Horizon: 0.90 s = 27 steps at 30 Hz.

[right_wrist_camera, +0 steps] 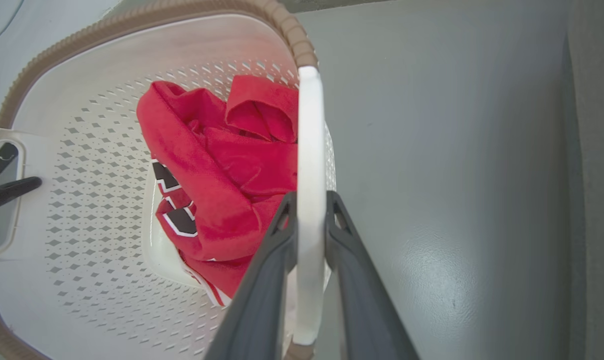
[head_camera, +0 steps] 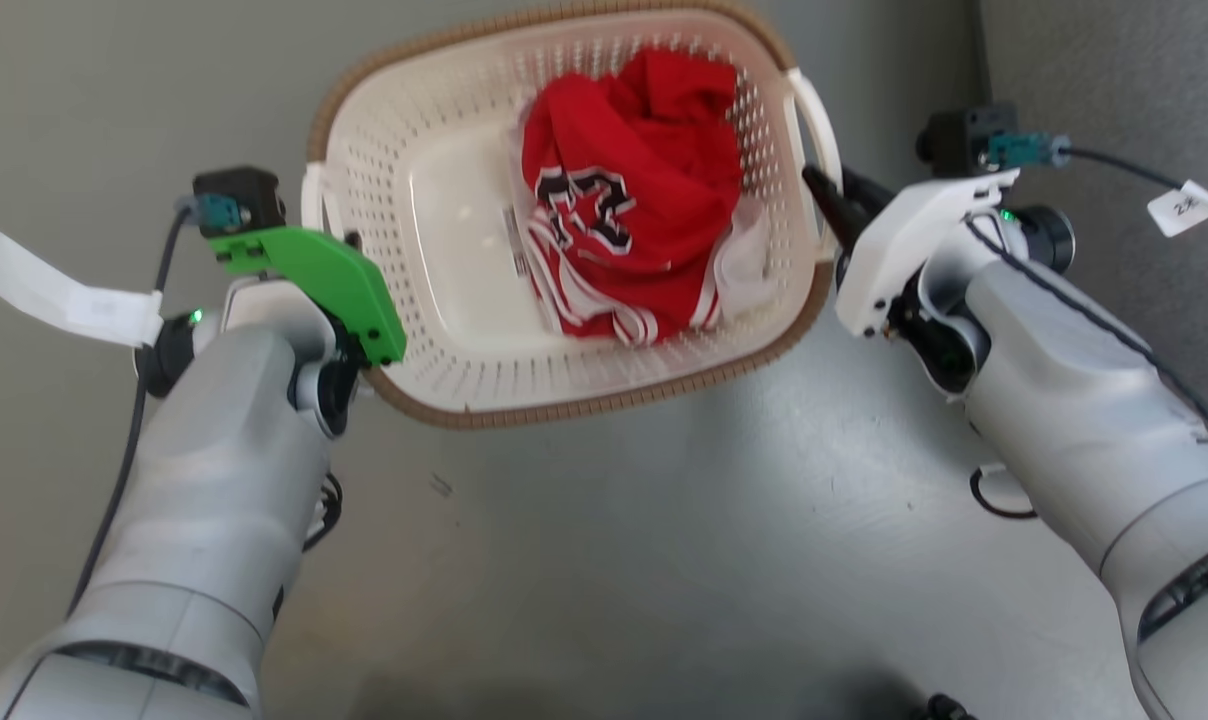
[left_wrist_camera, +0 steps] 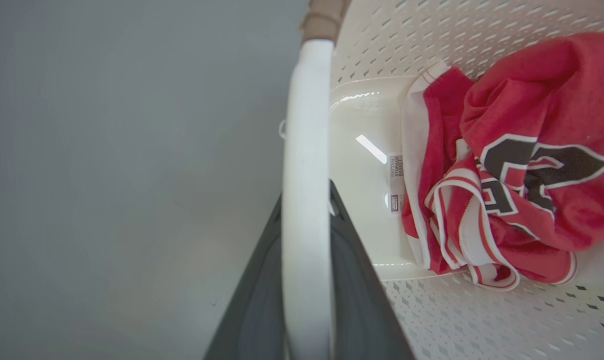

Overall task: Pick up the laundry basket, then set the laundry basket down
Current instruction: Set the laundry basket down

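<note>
Left hand (left_wrist_camera: 306, 200) and right hand (right_wrist_camera: 310, 200) clamp laundry basket (head_camera: 564, 408) holding numbered jersey (head_camera: 634, 170).

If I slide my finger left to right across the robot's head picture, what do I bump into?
A white paper tag → green wrist cover → laundry basket, its left wall → red jersey → right gripper on the basket's handle → small white cable label.

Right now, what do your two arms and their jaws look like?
Both arms are rounded silver-grey shells with black cables. The left arm carries a green wrist plate and white paper tag; the right arm a white plate and marked tag. Jaws are long, dark, tapered.
</note>
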Available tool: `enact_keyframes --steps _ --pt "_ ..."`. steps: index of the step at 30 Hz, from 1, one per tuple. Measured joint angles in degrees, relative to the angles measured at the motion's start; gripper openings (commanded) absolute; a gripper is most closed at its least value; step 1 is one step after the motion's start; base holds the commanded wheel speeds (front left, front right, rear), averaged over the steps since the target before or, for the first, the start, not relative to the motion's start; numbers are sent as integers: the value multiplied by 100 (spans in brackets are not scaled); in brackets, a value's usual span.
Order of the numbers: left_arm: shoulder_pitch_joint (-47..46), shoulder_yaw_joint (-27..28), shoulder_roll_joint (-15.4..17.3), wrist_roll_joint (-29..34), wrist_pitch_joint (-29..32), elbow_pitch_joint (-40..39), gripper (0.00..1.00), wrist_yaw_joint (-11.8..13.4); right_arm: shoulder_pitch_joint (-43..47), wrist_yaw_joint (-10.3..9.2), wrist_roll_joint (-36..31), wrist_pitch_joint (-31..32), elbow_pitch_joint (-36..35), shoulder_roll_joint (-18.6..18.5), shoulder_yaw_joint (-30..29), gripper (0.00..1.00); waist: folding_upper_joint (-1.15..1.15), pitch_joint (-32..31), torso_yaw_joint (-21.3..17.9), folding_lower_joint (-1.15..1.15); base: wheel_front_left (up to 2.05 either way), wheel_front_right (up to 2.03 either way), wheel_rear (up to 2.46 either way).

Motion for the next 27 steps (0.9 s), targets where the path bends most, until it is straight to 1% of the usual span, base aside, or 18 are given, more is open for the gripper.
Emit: enact_keyframes --steps 6,10,13,18,24,27 --pt "-324 -74 48 189 -250 -33 0 75 -304 -66 -127 -287 88 51 -51 0 0 444 -25 0 0 0 0" --pt "-538 -142 49 305 -430 -58 0 81 -491 -215 -177 -491 187 65 -99 0 0 732 -43 0 0 0 0" --pt "-606 -160 49 334 -544 -46 0 87 -558 -255 -209 -538 271 93 -96 0 0 929 -57 0 0 0 0" --pt "-630 -176 53 360 -660 21 0 115 -605 -268 -280 -578 372 160 -52 0 0 1199 -81 0 0 0 0" --pt "-745 -212 120 422 -778 146 0 130 -760 -315 -352 -630 464 283 -10 0 0 1415 -134 0 0 0 0" --pt "-810 -235 130 489 -846 172 0 130 -842 -370 -370 -670 509 318 -13 0 0 1502 -169 0 0 0 0"
